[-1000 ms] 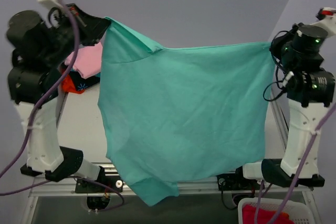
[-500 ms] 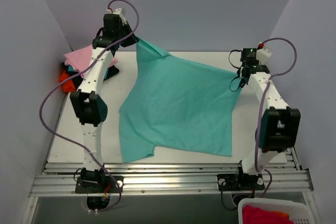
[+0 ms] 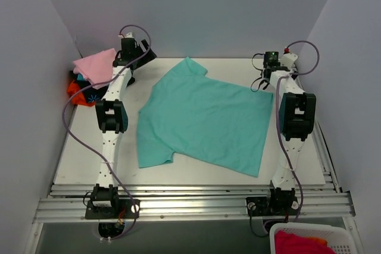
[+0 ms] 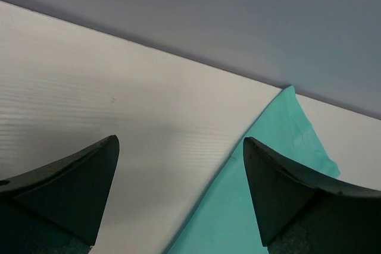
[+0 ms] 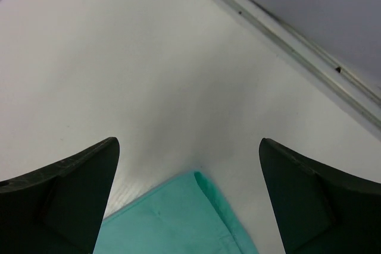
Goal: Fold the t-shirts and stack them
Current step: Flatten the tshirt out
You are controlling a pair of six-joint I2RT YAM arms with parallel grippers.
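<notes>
A teal t-shirt [image 3: 205,120] is seen spread out flat in the middle of the white worktop [image 3: 83,153], in a single layer and not yet folded. It is turned sideways: the shoulders are directed to the left and the hem to the right. One short sleeve is pointed toward the far edge, the other toward the near left. The cloth is plain, soft and matte, and only shallow creases are seen across the body. The hem edge is laid slightly askew to the worktop's right side.

The left tool [image 4: 178,147] is held wide open to the left of the far sleeve, and nothing is gripped between its dark fingers [image 4: 77,188]. In the left wrist view the pointed sleeve tip is seen just beside one finger, close to the back wall.

The right tool [image 5: 187,147] is likewise spread wide and nothing is held in it. In the right wrist view the far hem corner, with its stitched edge, is seen lying on the worktop between the fingers.

At the far left corner a pile of other shirts is kept: a pale pink shirt [image 3: 95,63] on top, an orange-red shirt [image 3: 74,90] and a black shirt with light-blue print [image 3: 90,95] beneath it. The pile is well apart from the teal t-shirt.
</notes>
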